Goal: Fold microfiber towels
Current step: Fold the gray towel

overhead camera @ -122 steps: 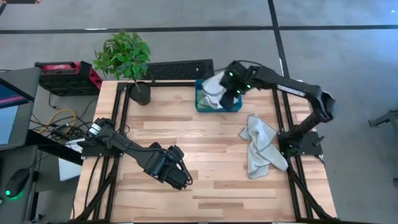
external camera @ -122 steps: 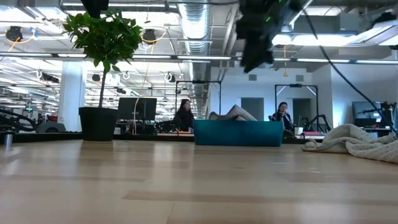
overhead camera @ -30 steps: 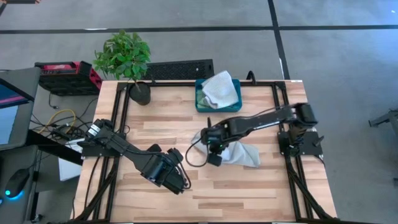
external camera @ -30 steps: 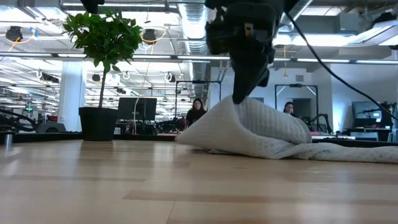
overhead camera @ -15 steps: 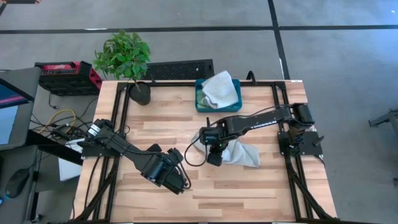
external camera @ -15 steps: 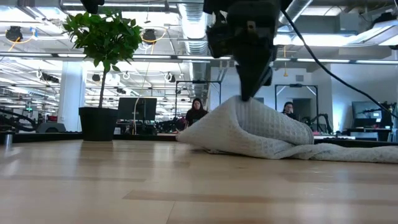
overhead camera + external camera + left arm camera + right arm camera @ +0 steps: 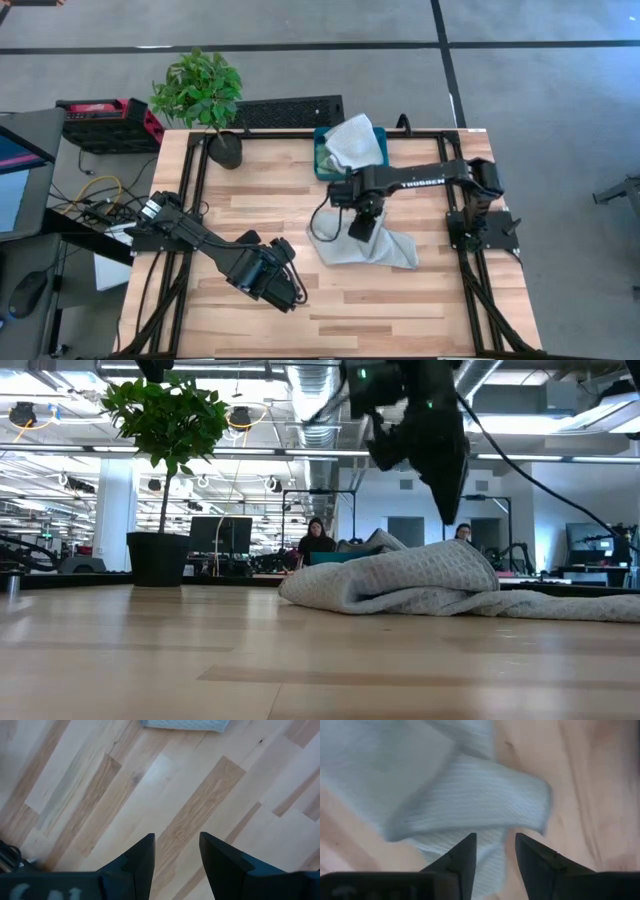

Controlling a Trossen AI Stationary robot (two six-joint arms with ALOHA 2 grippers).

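**Towel lies crumpled on workbench as robot arm hangs above it**

A pale grey microfiber towel (image 7: 362,246) lies in a loose, rumpled heap on the light wooden slat table (image 7: 260,210), right of centre, with one fold bulging up and the rest trailing flat toward the right edge. The right gripper (image 7: 361,226) hangs just above the cloth's upper edge, its two dark fingers (image 7: 465,857) parted with nothing between them; seen from the wrist, the ribbed weave of the towel fills the space below. The left gripper (image 7: 290,291) waits high over bare boards near the front left of the table, its fingers (image 7: 137,860) likewise spread and empty, well apart from the towel.

At the table's far edge, a teal plastic bin (image 7: 325,163) holds another pale towel (image 7: 355,143) that spills over its rim. A potted plant (image 7: 205,95) stands at the far left corner in a dark pot. A black metal frame runs around the tabletop.

Beyond the table, the level view shows an open workshop with exposed ceiling ducts (image 7: 310,400), strip lights and monitors (image 7: 220,532). Two seated people (image 7: 315,540) are visible at desks in the background.
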